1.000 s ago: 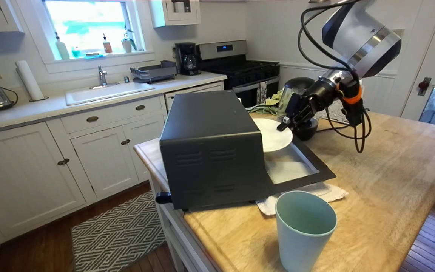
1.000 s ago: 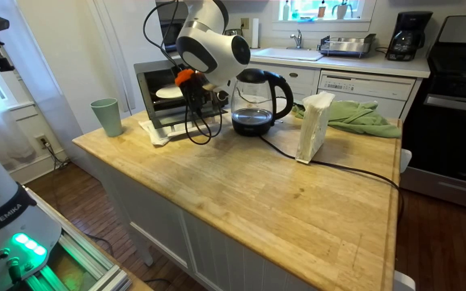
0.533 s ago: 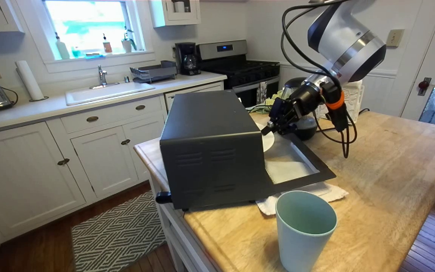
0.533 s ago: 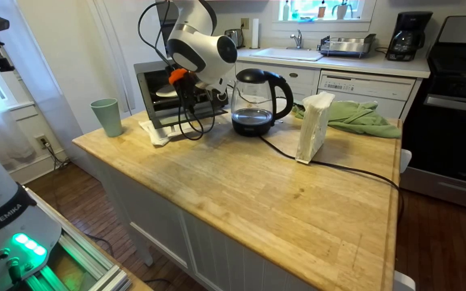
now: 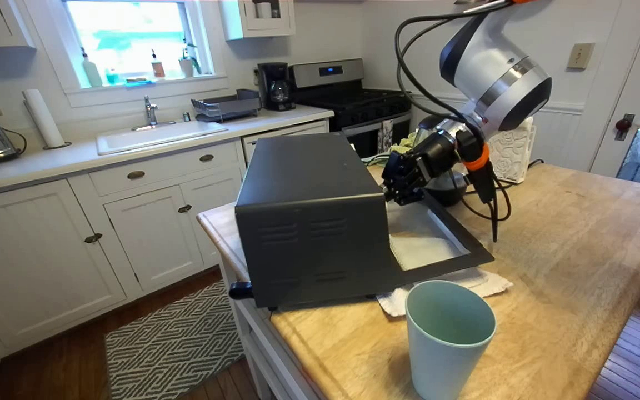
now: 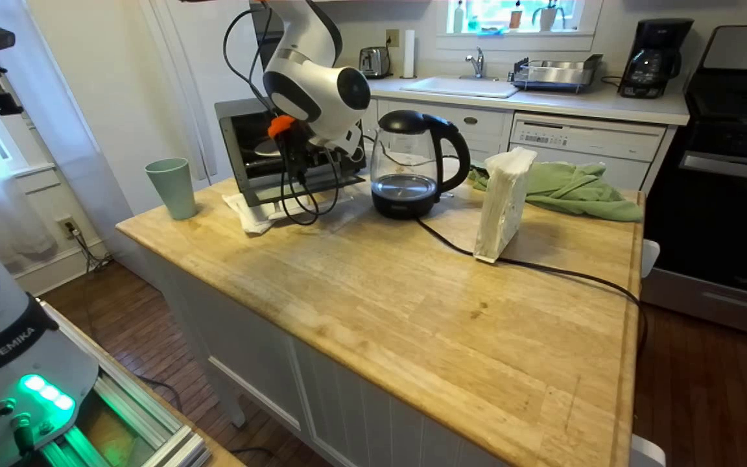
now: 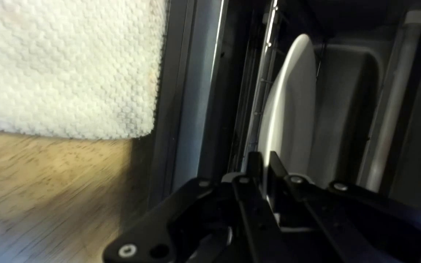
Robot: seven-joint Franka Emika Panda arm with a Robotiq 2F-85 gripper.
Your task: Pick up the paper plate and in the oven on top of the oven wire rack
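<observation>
Showing pale against the dark inside of the oven (image 5: 309,172), the white paper plate (image 7: 300,98) is pinched at its rim between the black fingers (image 7: 255,162) of the gripper (image 7: 266,164). The wrist view has the plate just above the wire rack (image 7: 256,102); whether the two touch cannot be told. The robot arm (image 5: 492,83) slants down to the oven's mouth, over the lowered glass door (image 5: 473,253). Beneath the door, a white napkin (image 5: 489,285) lies on the wooden tabletop (image 5: 564,244), with a teal cup (image 5: 448,350) standing upright nearby. In an exterior view, a glass kettle (image 6: 406,186) stands on the opposite side of the oven from the cup, near a white napkin holder (image 6: 500,211) and a rumpled green cloth (image 6: 578,191). Farther back, a black coffee maker (image 6: 653,58) sits on the counter (image 6: 607,107).
</observation>
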